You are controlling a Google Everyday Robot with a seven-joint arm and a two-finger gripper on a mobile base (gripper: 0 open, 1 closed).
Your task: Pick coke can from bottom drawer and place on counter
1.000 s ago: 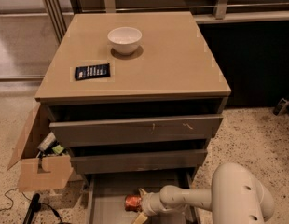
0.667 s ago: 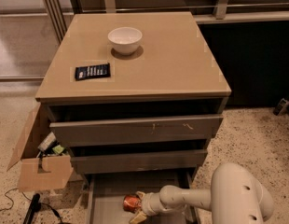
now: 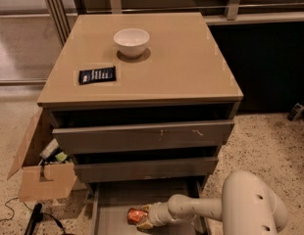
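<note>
The coke can [image 3: 136, 215] lies on its side on the grey floor of the open bottom drawer [image 3: 113, 202], at the bottom of the view. My gripper [image 3: 146, 217] reaches in from the right on a white arm [image 3: 201, 207] and sits right against the can's right end. The counter [image 3: 186, 62] is the tan top of the cabinet above.
A white bowl [image 3: 131, 41] and a flat black packet [image 3: 96, 75] sit on the counter. Two upper drawers [image 3: 142, 136] stand slightly open above the bottom one. An open cardboard box [image 3: 41, 173] stands on the floor to the left, with a black cable beside it.
The gripper and the can have shifted slightly left and down inside the bottom drawer. Nothing on the counter has moved.
</note>
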